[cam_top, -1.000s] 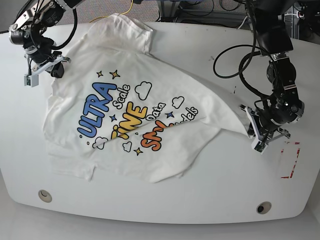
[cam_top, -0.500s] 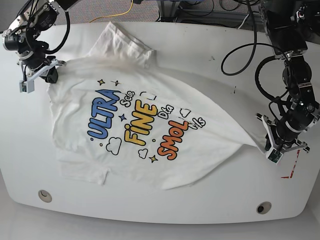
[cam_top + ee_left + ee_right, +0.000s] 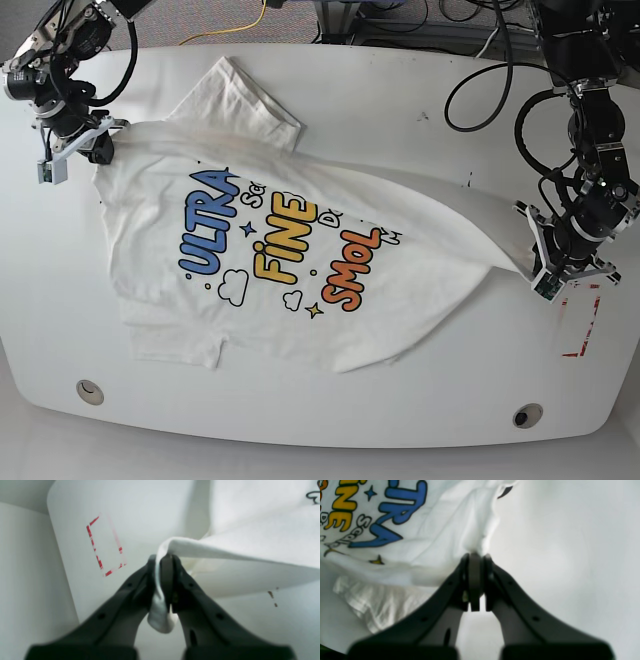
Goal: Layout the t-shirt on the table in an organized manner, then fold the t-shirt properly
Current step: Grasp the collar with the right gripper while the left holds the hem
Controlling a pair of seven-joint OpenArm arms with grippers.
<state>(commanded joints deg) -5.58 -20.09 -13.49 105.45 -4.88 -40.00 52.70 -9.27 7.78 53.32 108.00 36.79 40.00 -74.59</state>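
Since a second ago, stretched wider and flatter: t-shirt (image 3: 290,255) on surface (image 3: 400,420), both fingers pairs, left (image 3: 163,560) and right (image 3: 475,556), clamped on opposite edges, for tension.

Black jointed arms (image 3: 585,140) (looped black cables), matte black claws.

Soft matt cotton t-shirt (image 3: 300,250), smooth white table (image 3: 380,110), matt black plastic claws
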